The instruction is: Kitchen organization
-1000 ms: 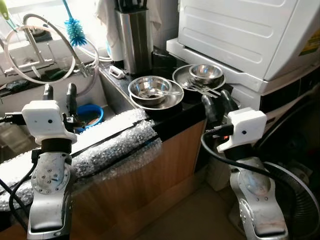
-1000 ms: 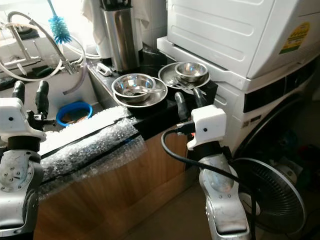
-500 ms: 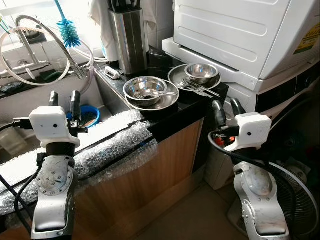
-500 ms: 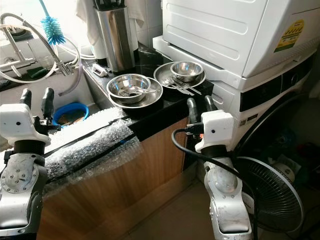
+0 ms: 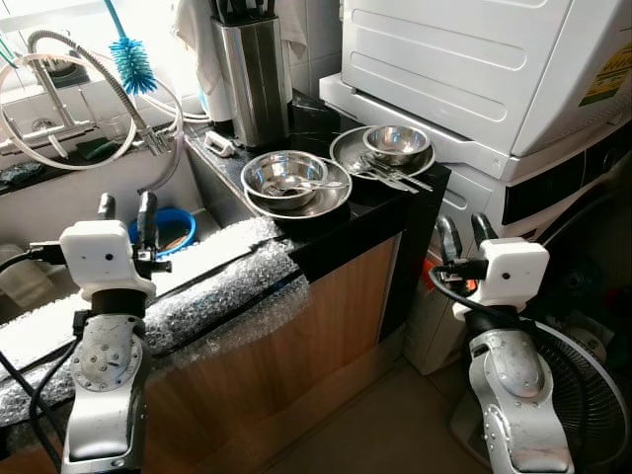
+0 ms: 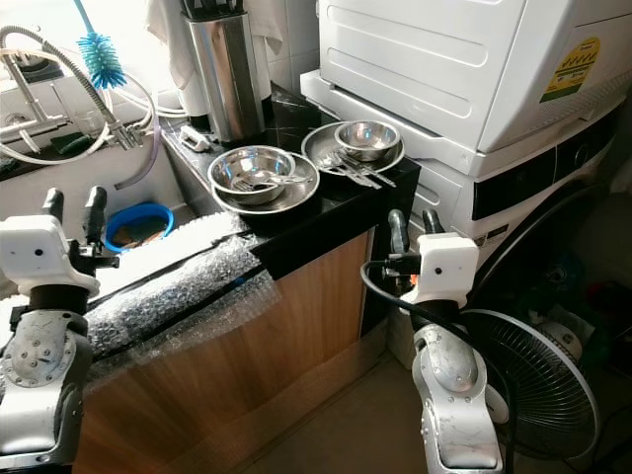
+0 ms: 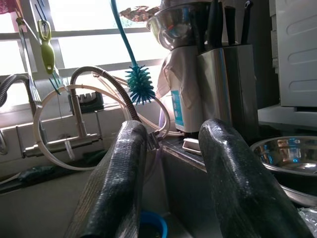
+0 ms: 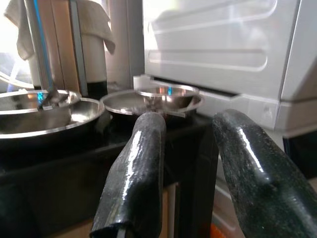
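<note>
At the far left a curved hose and tap (image 5: 69, 89) stand over the sink (image 5: 59, 202), with a blue bottle brush (image 5: 131, 61) upright beside them and a blue bowl (image 5: 178, 225) lying down in the sink. The left gripper (image 5: 126, 205) is raised in front of the sink, its two black fingers parted with nothing between them. A strip of bubble wrap (image 5: 212, 272) runs along the front edge of the counter. On the black counter (image 5: 365, 212) stands a steel knife block (image 5: 255, 84), and in front of it a steel bowl (image 5: 286, 176) with cutlery in it sits in a steel plate. Just beside that, a smaller bowl (image 5: 397, 141) sits on a second plate (image 5: 354, 150) with forks lying across it, close against the white washing machine (image 5: 494, 69). The right gripper (image 5: 462, 232) is held below the counter's corner, its fingers apart and empty. A floor fan (image 5: 583, 395) stands at the far right.
</note>
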`<state>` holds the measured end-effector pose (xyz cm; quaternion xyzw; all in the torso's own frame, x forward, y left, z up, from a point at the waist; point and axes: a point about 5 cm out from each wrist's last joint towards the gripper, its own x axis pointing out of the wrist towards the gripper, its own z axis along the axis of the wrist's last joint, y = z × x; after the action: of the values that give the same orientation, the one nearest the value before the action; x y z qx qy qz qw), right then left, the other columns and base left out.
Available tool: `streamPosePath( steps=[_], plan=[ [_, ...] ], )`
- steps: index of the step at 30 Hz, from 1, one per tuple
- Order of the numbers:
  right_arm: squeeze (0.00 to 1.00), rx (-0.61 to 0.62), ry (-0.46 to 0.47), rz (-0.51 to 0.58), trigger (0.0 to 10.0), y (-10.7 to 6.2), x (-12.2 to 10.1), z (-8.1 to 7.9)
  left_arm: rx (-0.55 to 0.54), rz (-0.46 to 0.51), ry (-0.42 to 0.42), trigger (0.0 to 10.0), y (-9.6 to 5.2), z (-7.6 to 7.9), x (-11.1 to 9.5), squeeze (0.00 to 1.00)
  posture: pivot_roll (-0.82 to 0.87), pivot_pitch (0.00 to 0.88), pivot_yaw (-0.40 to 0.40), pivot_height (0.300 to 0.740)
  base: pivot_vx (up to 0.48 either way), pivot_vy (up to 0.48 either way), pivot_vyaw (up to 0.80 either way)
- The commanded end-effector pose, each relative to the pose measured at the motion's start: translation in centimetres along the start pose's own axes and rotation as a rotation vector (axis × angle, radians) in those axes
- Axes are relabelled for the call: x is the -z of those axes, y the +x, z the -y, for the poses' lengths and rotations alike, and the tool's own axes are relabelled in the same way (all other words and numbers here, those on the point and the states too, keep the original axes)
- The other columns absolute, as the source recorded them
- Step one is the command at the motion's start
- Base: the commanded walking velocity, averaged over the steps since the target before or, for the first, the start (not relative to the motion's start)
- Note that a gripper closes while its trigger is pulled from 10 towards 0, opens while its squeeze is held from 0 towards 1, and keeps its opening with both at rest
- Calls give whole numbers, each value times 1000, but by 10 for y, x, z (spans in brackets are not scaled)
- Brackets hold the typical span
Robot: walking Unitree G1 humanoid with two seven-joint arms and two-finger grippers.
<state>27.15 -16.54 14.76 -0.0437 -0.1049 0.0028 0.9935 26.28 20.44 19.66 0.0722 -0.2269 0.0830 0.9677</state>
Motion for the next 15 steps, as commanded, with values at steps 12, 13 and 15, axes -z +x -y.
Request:
streamPosePath(
  steps=[12,13,15],
  plan=[
    [0,10,6,-48,10000,-4,20,6,-5,-77,14,10000,-14,-11,21,0,-137,0,69,740,0,0,0],
    [0,10,6,-48,10000,-4,20,6,-5,-77,14,10000,-14,-11,21,0,-137,0,69,740,0,0,0],
    [0,1,9,-46,10000,-4,21,5,5,-91,11,10000,-18,-9,25,0,-138,0,69,740,0,0,0]
  ],
)
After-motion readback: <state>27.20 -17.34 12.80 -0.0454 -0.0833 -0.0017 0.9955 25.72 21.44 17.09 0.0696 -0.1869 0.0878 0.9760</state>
